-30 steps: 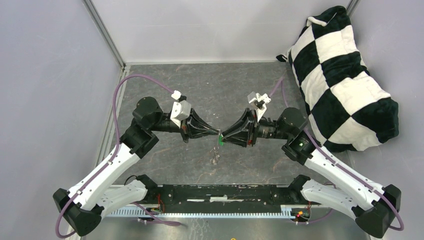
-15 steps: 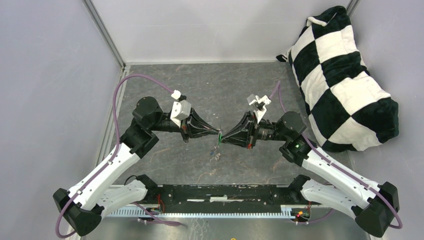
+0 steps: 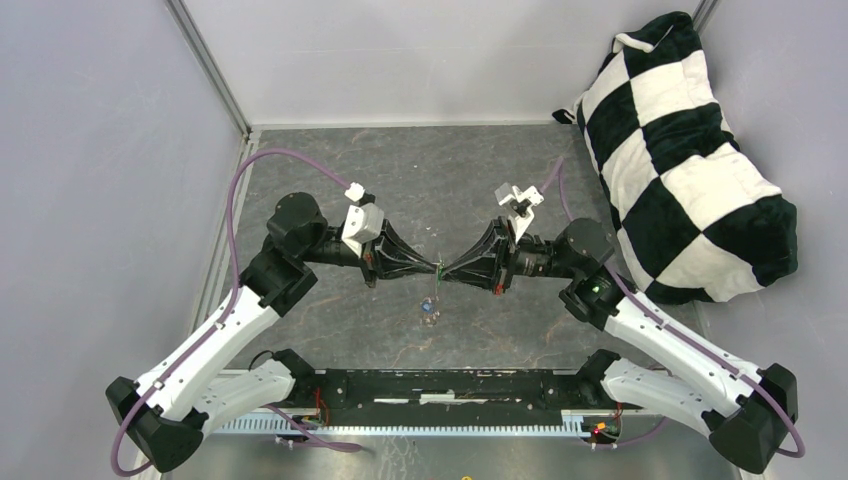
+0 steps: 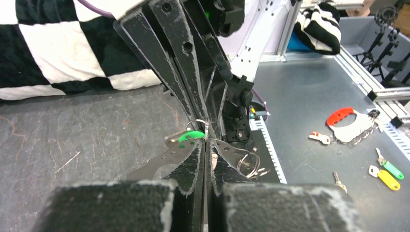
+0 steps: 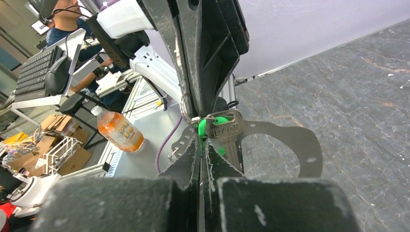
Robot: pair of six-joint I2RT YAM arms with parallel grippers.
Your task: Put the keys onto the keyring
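In the top view my left gripper [image 3: 437, 266] and right gripper [image 3: 446, 269] meet tip to tip above the middle of the table, both shut. The green key [image 5: 223, 126] sits at the meeting point; its green head [image 4: 191, 136] also shows in the left wrist view. My right gripper [image 5: 203, 139] pinches the green head. My left gripper [image 4: 207, 141] pinches a thin wire loop of the keyring [image 4: 247, 163], which trails below. The blue key [image 3: 431, 307] is with the ring just under the fingertips; I cannot tell whether it hangs or lies on the table.
A black-and-white checked cushion [image 3: 690, 150] fills the back right corner. A black rail [image 3: 450, 385] runs along the near edge between the arm bases. Grey walls close the left and back sides.
The two grippers have closed up tip to tip. The green key is still between the tips. The right arm has shifted slightly left.
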